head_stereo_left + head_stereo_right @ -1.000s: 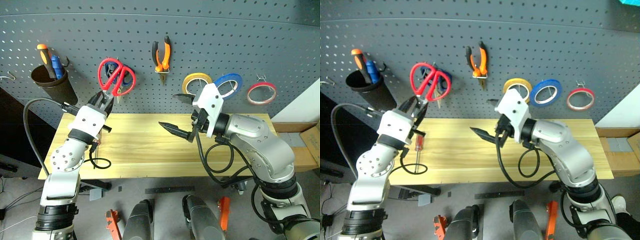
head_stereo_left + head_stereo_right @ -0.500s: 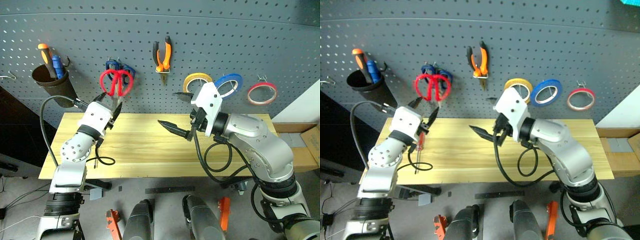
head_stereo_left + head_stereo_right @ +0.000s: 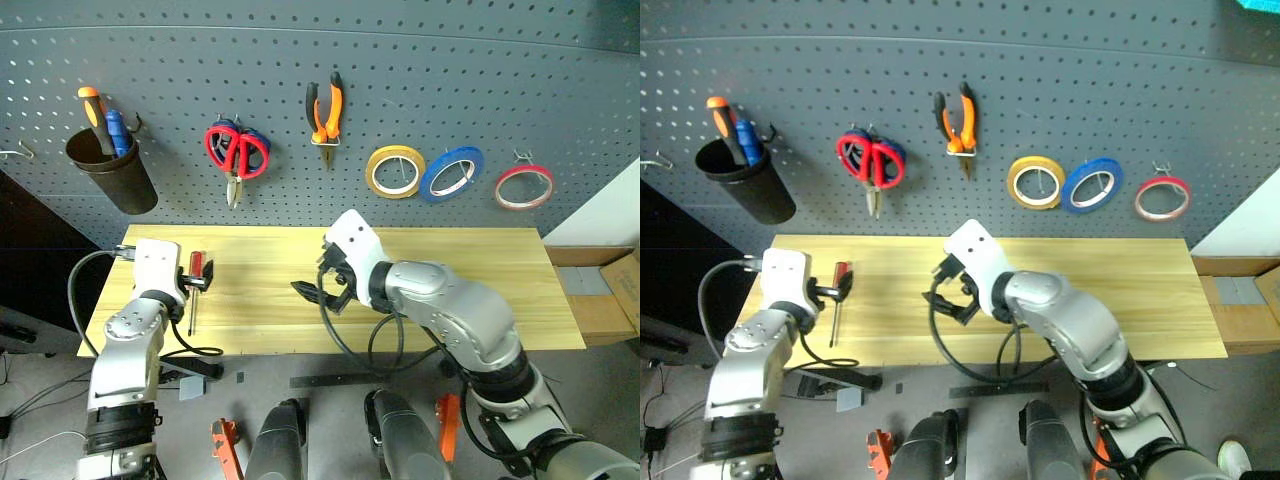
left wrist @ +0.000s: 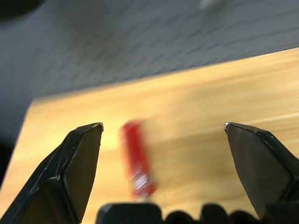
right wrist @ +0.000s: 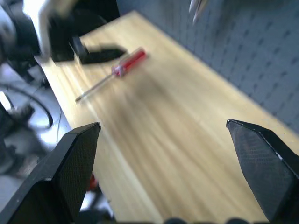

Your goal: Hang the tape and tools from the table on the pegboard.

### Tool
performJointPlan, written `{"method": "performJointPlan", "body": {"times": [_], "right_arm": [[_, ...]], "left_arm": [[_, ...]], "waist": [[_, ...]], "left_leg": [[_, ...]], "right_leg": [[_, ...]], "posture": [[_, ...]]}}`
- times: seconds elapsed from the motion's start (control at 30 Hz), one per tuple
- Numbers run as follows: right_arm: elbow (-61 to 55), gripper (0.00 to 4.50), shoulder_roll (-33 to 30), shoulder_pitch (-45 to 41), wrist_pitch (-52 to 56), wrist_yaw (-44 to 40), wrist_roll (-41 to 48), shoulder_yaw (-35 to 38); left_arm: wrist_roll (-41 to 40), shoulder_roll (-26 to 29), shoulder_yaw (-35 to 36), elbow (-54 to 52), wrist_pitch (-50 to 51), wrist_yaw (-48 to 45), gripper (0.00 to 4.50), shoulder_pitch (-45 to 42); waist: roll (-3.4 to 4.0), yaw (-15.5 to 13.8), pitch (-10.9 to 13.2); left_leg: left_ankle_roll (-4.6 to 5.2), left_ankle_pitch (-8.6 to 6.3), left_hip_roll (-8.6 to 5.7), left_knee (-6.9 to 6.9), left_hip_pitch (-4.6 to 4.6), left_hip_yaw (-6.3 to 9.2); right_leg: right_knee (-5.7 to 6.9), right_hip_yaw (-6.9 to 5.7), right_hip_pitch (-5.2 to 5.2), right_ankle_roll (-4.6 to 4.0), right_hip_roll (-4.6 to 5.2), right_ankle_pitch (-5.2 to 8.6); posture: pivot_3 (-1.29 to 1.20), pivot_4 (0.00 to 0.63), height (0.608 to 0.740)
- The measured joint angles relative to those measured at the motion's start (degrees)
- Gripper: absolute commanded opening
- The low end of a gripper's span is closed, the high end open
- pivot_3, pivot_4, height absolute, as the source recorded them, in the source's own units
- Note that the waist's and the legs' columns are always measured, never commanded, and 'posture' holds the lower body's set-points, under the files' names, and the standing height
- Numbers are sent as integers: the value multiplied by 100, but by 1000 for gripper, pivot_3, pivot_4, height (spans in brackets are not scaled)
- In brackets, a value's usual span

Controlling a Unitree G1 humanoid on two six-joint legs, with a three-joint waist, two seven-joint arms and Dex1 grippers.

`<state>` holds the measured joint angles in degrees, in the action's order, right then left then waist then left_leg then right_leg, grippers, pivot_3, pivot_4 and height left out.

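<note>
The red-handled scissors (image 3: 237, 152), orange-handled pliers (image 3: 324, 108) and red tape ring (image 3: 523, 187) are hanging on the pegboard (image 3: 420, 70); the screwdriver (image 3: 196, 283) is lying flat on the table (image 3: 510, 285) below it.

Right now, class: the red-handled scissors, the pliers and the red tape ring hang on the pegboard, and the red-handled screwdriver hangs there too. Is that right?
Not quite. The screwdriver lies on the table, just ahead of the open left pincer, as the left eye view shows. The scissors, pliers and red tape ring do hang on the pegboard.
</note>
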<state>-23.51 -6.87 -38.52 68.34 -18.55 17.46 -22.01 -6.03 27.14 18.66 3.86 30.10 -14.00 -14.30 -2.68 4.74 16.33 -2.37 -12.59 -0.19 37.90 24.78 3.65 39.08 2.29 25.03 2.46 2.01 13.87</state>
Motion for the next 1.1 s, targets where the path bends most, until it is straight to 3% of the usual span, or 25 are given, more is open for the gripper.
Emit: {"method": "performJointPlan", "body": {"times": [0.2, 0.57, 0.67, 0.97, 1.1], "right_arm": [[833, 4500, 609, -636, 98, 208, -115, -133], [1254, 4500, 609, -1050, -153, 51, -299, -398], [1254, 4500, 611, -1062, -154, 19, -319, -411], [1253, 4500, 563, -1164, -163, -19, -434, -409], [1234, 4500, 544, -1186, -240, -132, -449, -396]], "left_arm": [[-182, 168, 211, 1464, 627, 204, 4476, -1037], [-462, 196, 488, 4548, 389, 544, 4476, -2519], [-493, 250, 494, 5003, 152, 580, 3949, -2698], [-522, 394, 442, 5505, -279, 554, 845, -2807], [-493, 393, 277, 4962, -442, 439, 825, -2439]], "waist": [[4, -3, 7], [-3, 23, 28], [-3, 26, 34], [-2, 35, 36], [-3, 32, 36]], "left_leg": [[0, 0, -4, -4, 0, 12], [-1, -1, -4, -14, 2, 9], [-1, -2, -4, -15, 2, 9], [-1, -2, -6, -17, 3, 10], [-3, -2, -4, -25, 5, 9]], "right_leg": [[-1, -9, 1, 0, -2, 0], [-7, -9, 10, 1, 6, 0], [-7, -8, 10, 1, 9, 0], [-8, -9, 12, 0, 15, 0], [-10, -6, 18, 0, 26, 0]], "posture": [[-82, 320, 740], [-124, 324, 740], [-130, 322, 740], [-133, 299, 740], [-120, 289, 740]]}}
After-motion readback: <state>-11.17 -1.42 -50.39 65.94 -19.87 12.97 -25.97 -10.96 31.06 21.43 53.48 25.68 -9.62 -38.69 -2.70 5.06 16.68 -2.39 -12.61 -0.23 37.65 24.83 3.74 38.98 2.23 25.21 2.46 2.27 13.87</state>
